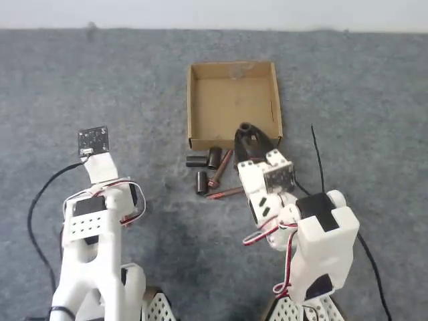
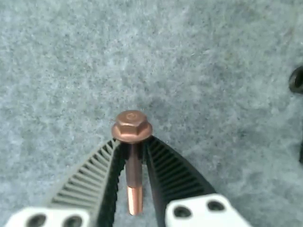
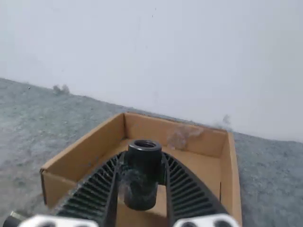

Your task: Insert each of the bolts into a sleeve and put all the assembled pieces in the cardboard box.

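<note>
L gripper [image 2: 134,142] clamped on a copper bolt [image 2: 132,126], lower centre of its wrist frame — R gripper [image 3: 143,158] grips a black sleeve [image 3: 141,175] at the cardboard box [image 1: 192,100] front edge — spare sleeves [image 1: 196,161] and bolts [image 1: 225,192] lie mid-frame below the box.

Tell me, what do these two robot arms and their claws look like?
The left arm and right arm are blocky white plastic shells around black motors. Thin red and white wires loop at the joints, and black cables trail away. The left gripper and right gripper each have two black, ribbed, tapering fingers on white bases with screw holes.
</note>
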Tool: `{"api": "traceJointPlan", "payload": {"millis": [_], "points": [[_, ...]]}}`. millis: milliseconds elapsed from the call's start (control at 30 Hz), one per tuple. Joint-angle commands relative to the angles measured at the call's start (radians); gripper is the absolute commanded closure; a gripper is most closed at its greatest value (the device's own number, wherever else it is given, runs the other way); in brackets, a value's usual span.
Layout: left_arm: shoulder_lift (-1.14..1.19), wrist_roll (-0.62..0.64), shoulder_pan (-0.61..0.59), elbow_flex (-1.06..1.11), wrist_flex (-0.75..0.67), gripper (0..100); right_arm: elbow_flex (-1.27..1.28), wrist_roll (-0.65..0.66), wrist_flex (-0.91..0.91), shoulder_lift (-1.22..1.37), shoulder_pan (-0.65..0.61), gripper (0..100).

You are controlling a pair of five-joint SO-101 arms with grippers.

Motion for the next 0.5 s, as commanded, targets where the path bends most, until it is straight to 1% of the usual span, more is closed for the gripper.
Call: {"api": "traceJointPlan", "payload": {"millis": [0, 167, 467], "points": [[-0.043, 0.008, -0.003, -0.01, -0.025, 99, 0.071, 0.009, -0.081, -0.079, -0.008, 99.3], [-0.043, 0.008, -0.003, -0.01, -0.021, 99, 0.164, 0.008, -0.153, -0.081, -0.008, 99.3], [-0.043, 0.008, -0.003, -0.008, -0.02, 99, 0.264, 0.008, -0.177, -0.082, -0.008, 99.3]]}}
